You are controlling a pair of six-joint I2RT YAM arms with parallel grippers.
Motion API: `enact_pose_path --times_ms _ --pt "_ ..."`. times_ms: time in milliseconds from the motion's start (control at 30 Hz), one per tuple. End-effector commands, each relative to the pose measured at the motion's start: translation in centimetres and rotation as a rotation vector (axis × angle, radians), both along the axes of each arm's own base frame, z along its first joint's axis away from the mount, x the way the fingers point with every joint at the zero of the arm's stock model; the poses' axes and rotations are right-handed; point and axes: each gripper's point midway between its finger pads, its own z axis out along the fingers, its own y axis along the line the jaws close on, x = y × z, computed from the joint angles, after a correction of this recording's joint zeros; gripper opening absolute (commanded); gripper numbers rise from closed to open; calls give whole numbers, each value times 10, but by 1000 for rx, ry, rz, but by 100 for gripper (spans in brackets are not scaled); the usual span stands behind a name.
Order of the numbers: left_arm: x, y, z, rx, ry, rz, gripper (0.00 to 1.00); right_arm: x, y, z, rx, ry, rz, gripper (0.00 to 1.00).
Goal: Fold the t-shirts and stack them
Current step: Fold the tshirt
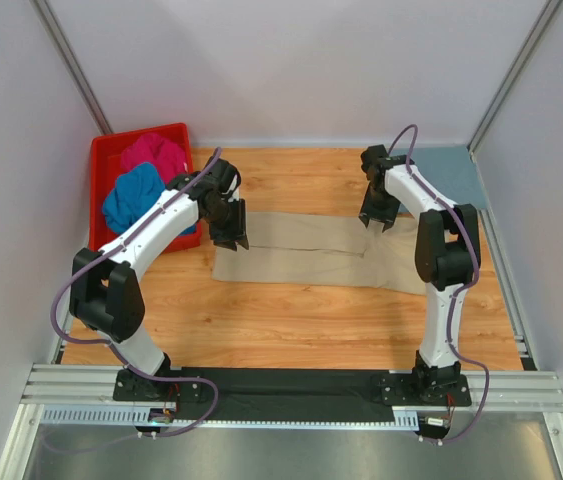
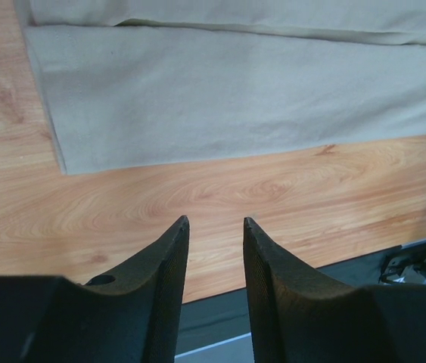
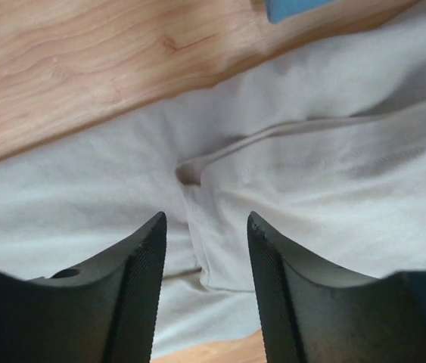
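Wood-grain desk [image 1: 291, 320] all round, and the beige pair of trousers [image 1: 311, 255] lies across its middle as a long strip, flat on the boards. My left end effector [image 2: 216, 223] is partly open with nothing between the jaws, hanging over bare wood just beside the trousers' left edge. My right end effector [image 3: 206, 219] is partly open too, gripping nothing, directly above a raised fold ridge.

Risk now: a right fingertip catching that ridge would drag the flap open. On the left, closing where I hover pinches only air or desk, so the next fold would go skew.

From overhead I get the whole strip, plus the magenta t-shirt [image 1: 156, 152] and bright blue t-shirt [image 1: 133, 198] bundled in the red bin [image 1: 101, 160]. Only the right wrist view shows a small dark pucker at the ridge, possibly a tuck.
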Motion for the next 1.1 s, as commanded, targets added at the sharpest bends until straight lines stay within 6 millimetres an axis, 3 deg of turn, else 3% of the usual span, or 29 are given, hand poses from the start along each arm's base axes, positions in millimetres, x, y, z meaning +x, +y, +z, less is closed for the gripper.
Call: enact_pose_path --times_ms 0,133,300,333,500,533,667,800,1067 --pt "12 -1 8 17 -44 -6 42 7 -8 57 31 -150 -21 50" --pt "12 1 -8 42 -8 -4 43 -4 -32 71 145 -180 -126 52" --pt "10 -3 -20 35 37 -14 43 0 -58 84 179 -191 -195 57" --pt "10 -4 -21 32 40 -17 43 2 -76 77 171 -171 -232 58" --pt "11 -4 -22 39 40 -26 43 19 -105 60 201 -174 -200 54" --pt "11 -3 -24 42 41 -28 43 22 -99 51 246 -155 -167 53" --pt "13 -1 -33 66 57 -36 43 32 -110 42 255 -150 -76 52" --pt "14 1 -43 93 88 -38 42 38 -118 36 263 -168 -5 57" --pt "4 5 -51 103 109 -27 42 27 -142 24 314 -217 11 66"
